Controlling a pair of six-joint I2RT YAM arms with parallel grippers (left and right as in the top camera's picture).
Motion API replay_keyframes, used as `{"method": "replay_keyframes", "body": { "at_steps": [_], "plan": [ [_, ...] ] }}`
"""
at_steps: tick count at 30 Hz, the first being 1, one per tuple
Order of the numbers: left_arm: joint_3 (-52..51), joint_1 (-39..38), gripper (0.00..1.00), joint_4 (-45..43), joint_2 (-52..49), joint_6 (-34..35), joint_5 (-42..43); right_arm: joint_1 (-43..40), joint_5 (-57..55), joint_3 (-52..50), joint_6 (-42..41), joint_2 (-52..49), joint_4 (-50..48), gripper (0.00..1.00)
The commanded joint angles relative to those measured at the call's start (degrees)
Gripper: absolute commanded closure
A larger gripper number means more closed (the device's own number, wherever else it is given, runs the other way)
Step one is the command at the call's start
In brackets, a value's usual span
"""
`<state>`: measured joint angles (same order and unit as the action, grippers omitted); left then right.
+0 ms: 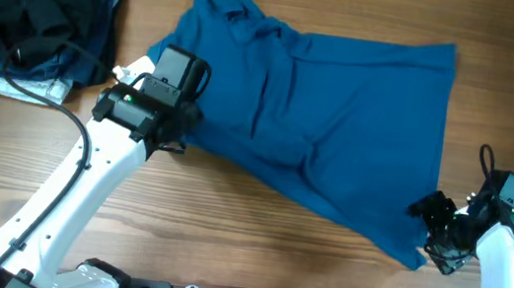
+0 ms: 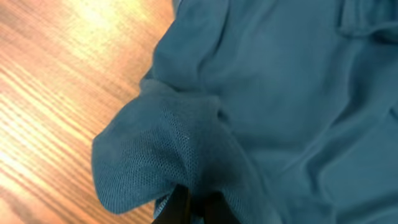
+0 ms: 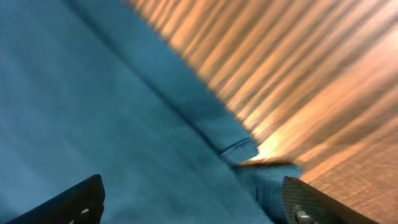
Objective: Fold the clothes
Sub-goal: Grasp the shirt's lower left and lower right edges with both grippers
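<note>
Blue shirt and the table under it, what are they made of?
The blue shirt looks like soft knitted mesh cloth, matte: tiny holes show in the bunched fold. The table looks like wood, or maybe a wood-print top: long grain lines, with a slight shine where light hits.

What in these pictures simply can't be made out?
Left wrist: fingers of the left gripper, nearly buried in the bunched blue shirt.
Right wrist: the shirt's corner between the fingers of the right gripper, smeared by motion blur.
Overhead: how many garments the dark clothes pile holds; too small and tangled.
</note>
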<state>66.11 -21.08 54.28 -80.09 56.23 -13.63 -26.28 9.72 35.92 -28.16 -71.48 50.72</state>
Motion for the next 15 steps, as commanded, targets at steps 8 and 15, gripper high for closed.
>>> {"method": "replay_keyframes", "body": {
  "at_steps": [8,15],
  "plan": [
    [0.50,0.42,0.96,-0.57,-1.64,-0.52,-1.40,5.90,3.58,-0.04,2.54,-3.74,2.43,0.14],
    [0.48,0.42,0.96,-0.28,-4.57,-0.50,-1.18,6.21,5.84,-0.04,0.79,-9.68,4.98,0.52]
  ]
}}
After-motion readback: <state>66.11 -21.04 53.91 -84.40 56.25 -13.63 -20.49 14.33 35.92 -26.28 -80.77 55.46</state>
